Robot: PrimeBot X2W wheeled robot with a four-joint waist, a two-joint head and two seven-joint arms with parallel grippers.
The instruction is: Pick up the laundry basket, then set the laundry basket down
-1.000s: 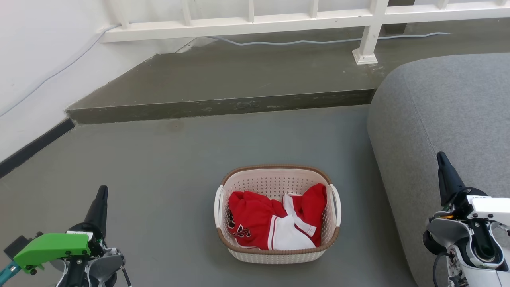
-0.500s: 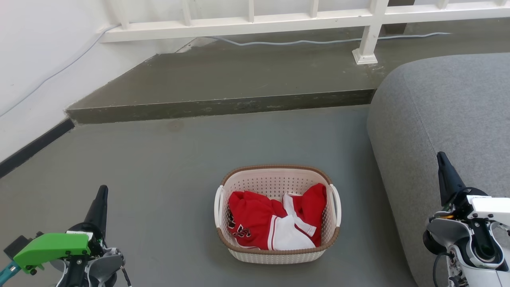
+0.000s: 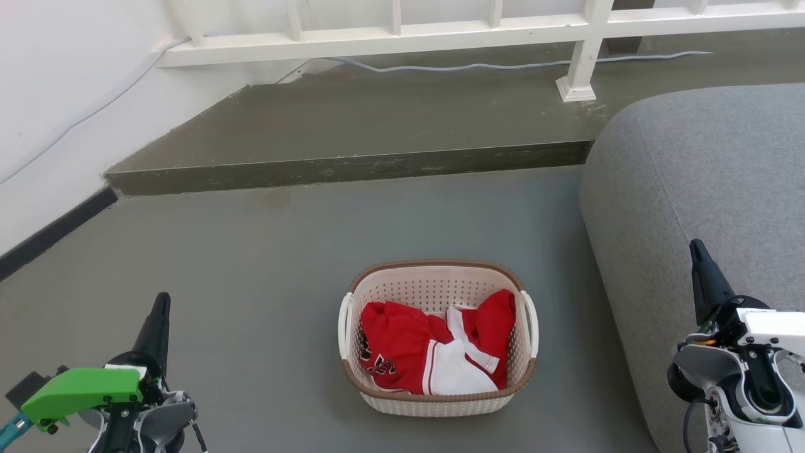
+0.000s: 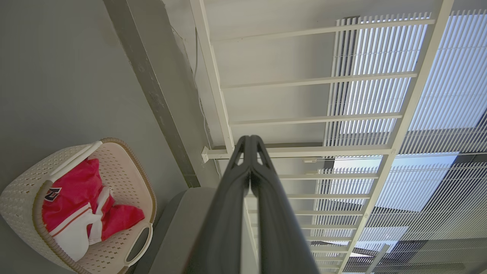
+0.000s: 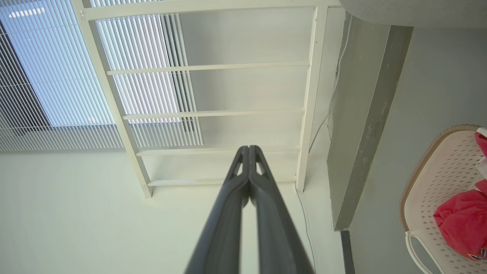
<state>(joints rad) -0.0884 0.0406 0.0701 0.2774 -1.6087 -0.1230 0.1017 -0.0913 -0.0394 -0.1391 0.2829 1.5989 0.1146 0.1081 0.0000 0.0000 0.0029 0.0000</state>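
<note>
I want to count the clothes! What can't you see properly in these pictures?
- Head view: the bottom of the laundry basket, and how many pieces there are, hidden by the bunched red and white clothes.
- Head view: the black print on the clothes is folded and too small to read.
- Right wrist view: the basket is cut off by the right edge.

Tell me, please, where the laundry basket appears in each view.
Head view: laundry basket at lower middle, on the floor.
Left wrist view: laundry basket at lower left.
Right wrist view: laundry basket at right edge, low, partly cut off.
Shared landmark: the white railing.
</note>
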